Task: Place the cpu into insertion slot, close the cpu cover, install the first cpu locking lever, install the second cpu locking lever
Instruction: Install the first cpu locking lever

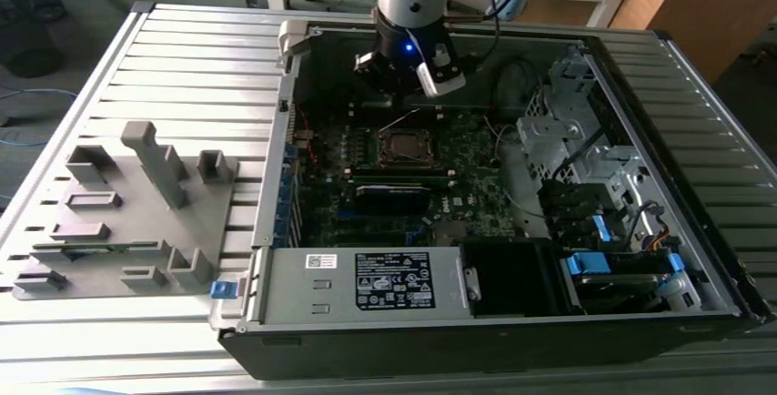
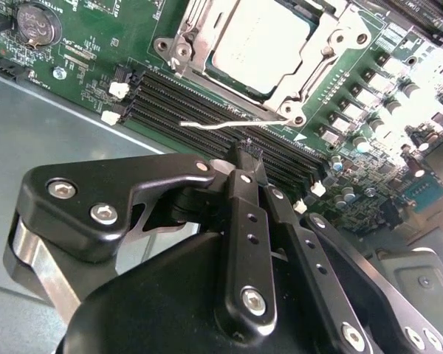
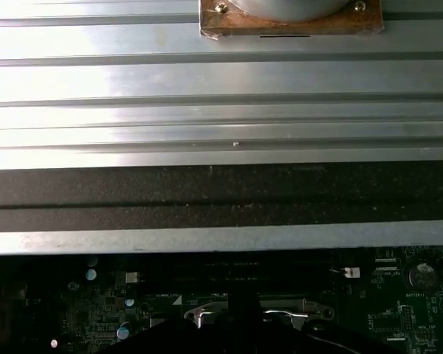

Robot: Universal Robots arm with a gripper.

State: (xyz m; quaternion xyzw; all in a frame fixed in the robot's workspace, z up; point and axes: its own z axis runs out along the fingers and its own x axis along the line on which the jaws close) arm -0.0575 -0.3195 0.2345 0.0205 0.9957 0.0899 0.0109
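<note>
Motherboard [image 2: 81, 81], cpu [image 2: 258, 40] flat under seemingly closed cpu cover [image 2: 328, 51]

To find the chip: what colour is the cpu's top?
Silver-grey; the cpu shows best in the second wrist view.

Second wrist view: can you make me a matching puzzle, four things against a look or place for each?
Things: 1 cpu; 2 locking lever; 3 memory slots; 4 coin battery.
Descriptions: A round, silver; B long black rows; C thin silver wire; D square grey top, framed by the cpu cover.
Pairs: 1-D, 2-C, 3-B, 4-A.
</note>
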